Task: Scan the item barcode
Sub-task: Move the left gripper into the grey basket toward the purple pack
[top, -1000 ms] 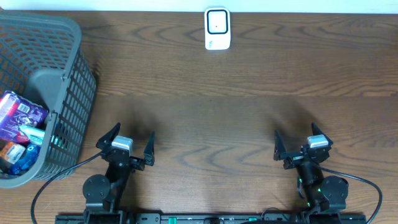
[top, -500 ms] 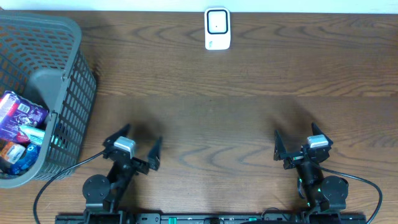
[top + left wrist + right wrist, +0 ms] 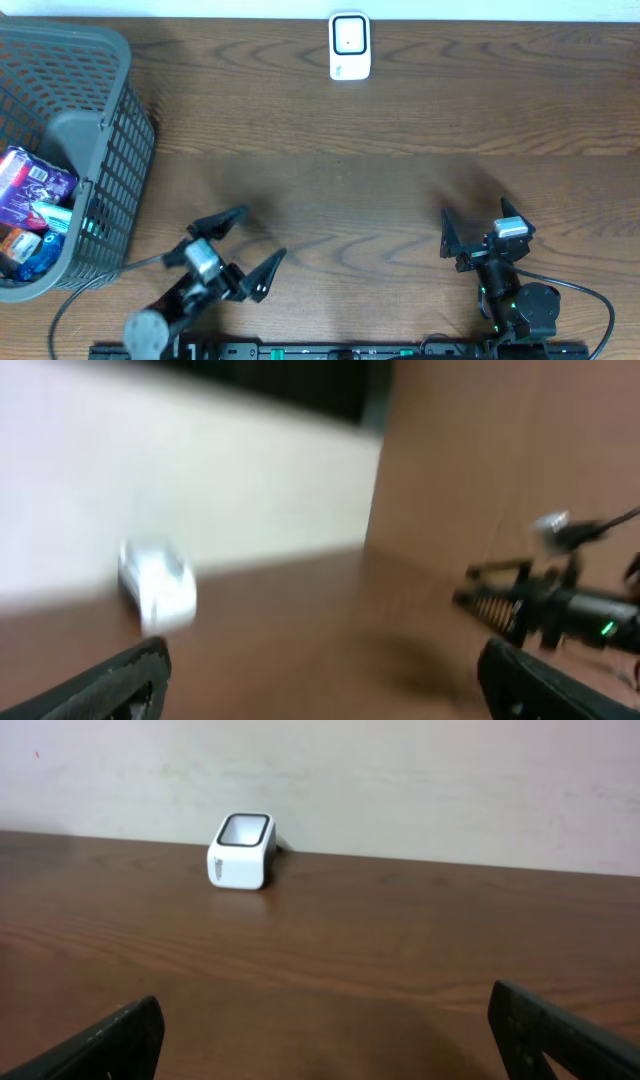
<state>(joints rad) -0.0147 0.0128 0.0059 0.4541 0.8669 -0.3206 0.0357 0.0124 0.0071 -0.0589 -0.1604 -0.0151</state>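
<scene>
Counter (image 3: 400,180): I judge the task unstarted | basket (image 3: 110,150), left end: items (image 3: 35,185) inside, none lifted | left arm (image 3: 200,258), right arm (image 3: 500,250): jaws wide apart, empty | scanner (image 3: 349,46), far edge: nothing presented; pick and scan remain.

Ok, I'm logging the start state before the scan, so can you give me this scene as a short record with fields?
device: white barcode scanner, far edge of table, centre
container: grey basket, robot's left, holds packaged items
left hand: open, empty, angled over bare wood
right hand: open, empty, facing the barcode scanner
progress: no item picked up yet
</scene>
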